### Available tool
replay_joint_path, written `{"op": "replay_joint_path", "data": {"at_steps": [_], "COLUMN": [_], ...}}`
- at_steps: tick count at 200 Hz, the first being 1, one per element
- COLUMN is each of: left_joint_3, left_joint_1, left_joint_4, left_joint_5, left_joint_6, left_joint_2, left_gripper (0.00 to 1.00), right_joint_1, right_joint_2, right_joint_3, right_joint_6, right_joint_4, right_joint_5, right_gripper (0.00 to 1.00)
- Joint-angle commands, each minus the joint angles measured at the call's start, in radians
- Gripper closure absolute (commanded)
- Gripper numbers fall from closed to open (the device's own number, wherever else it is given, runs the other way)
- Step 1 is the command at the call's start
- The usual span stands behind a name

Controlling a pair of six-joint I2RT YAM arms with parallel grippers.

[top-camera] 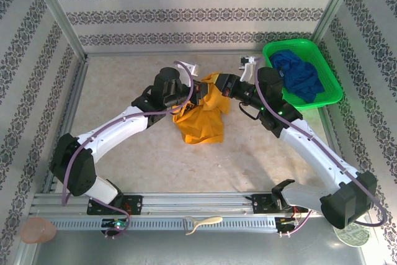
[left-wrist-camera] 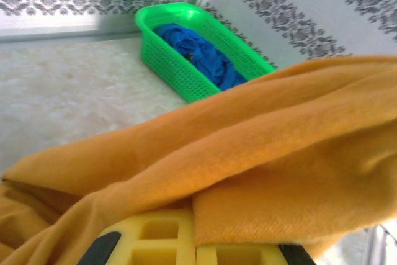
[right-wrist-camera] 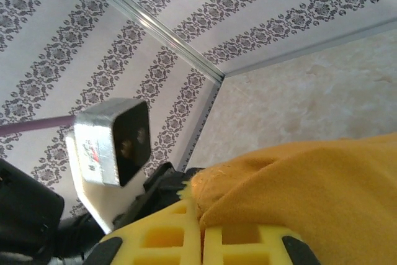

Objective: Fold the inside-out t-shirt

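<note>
The mustard-yellow t-shirt [top-camera: 198, 119] is near the green basket [top-camera: 331, 94], on the side of the basket that faces the middle of the tabletop [top-camera: 124, 85]. It is bunched up, not flat. Its top part is held up between the two arms, and its bottom part hangs down away from the basket and toward the near edge of the tabletop. The left arm [top-camera: 124, 122] reaches the shirt from the side far from the basket. The left jaws are closed tight and they pinch a fold of the shirt. In the left wrist view the yellow fingers [left-wrist-camera: 155, 240] sit pressed together under the cloth, and the basket is behind the shirt. The right arm [top-camera: 310, 144] reaches the shirt from the basket side, and part of it passes right next to the basket. The right jaws look closed too, with the shirt's edge caught at their tip. In the right wrist view those yellow fingers [right-wrist-camera: 167, 240] touch each other, and the cloth lies over one of them. A deep-blue cloth [top-camera: 301, 76] is piled inside the basket.
</note>
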Motion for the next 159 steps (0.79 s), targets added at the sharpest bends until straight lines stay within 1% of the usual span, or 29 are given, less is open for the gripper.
{"op": "replay_joint_path", "data": {"at_steps": [1,4,9,18,28,42,54,64,86,111,133,141,146,159], "left_joint_3": [0.023,0.022,0.018,0.001,-0.023,-0.057,-0.078,-0.083,-0.089,-0.098,-0.104,-0.106,-0.107,-0.108], "left_joint_1": [0.043,0.049,0.060,0.079,0.101,0.126,0.140,0.148,0.155,0.161,0.162,0.162,0.163,0.163], "left_joint_4": [0.120,0.134,0.155,0.230,0.329,0.487,0.588,0.635,0.650,0.623,0.610,0.607,0.607,0.606], "left_joint_5": [0.198,0.227,0.265,0.337,0.406,0.468,0.499,0.520,0.545,0.542,0.542,0.543,0.542,0.542], "left_joint_6": [-0.073,-0.084,-0.115,-0.176,-0.259,-0.376,-0.448,-0.485,-0.506,-0.495,-0.492,-0.492,-0.492,-0.494], "left_joint_2": [-0.015,-0.015,-0.018,-0.021,-0.021,-0.016,-0.012,-0.007,-0.009,-0.022,-0.025,-0.026,-0.027,-0.029], "left_gripper": [1.00,1.00,1.00,1.00,1.00,1.00,1.00,1.00,1.00,1.00,1.00,1.00,1.00,1.00], "right_joint_1": [-0.011,-0.016,-0.022,-0.031,-0.032,-0.030,-0.032,-0.036,-0.070,-0.119,-0.128,-0.127,-0.126,-0.123], "right_joint_2": [-0.005,-0.003,-0.001,0.003,0.013,0.035,0.058,0.065,0.052,-0.027,-0.112,-0.139,-0.154,-0.182], "right_joint_3": [-0.029,-0.034,-0.043,-0.064,-0.082,-0.108,-0.139,-0.169,-0.235,-0.285,-0.289,-0.285,-0.281,-0.271], "right_joint_6": [-0.028,-0.031,-0.034,-0.037,-0.055,-0.077,-0.087,-0.098,-0.099,-0.094,-0.129,-0.141,-0.152,-0.179], "right_joint_4": [0.024,0.022,0.023,0.038,0.043,0.050,0.061,0.074,0.112,0.139,0.141,0.139,0.137,0.137], "right_joint_5": [0.052,0.062,0.073,0.090,0.106,0.122,0.127,0.132,0.096,0.030,-0.030,-0.045,-0.051,-0.058], "right_gripper": [0.60,0.54,0.48,0.42,0.40,0.40,0.40,0.40,0.40,0.38,0.28,0.26,0.24,0.22]}}
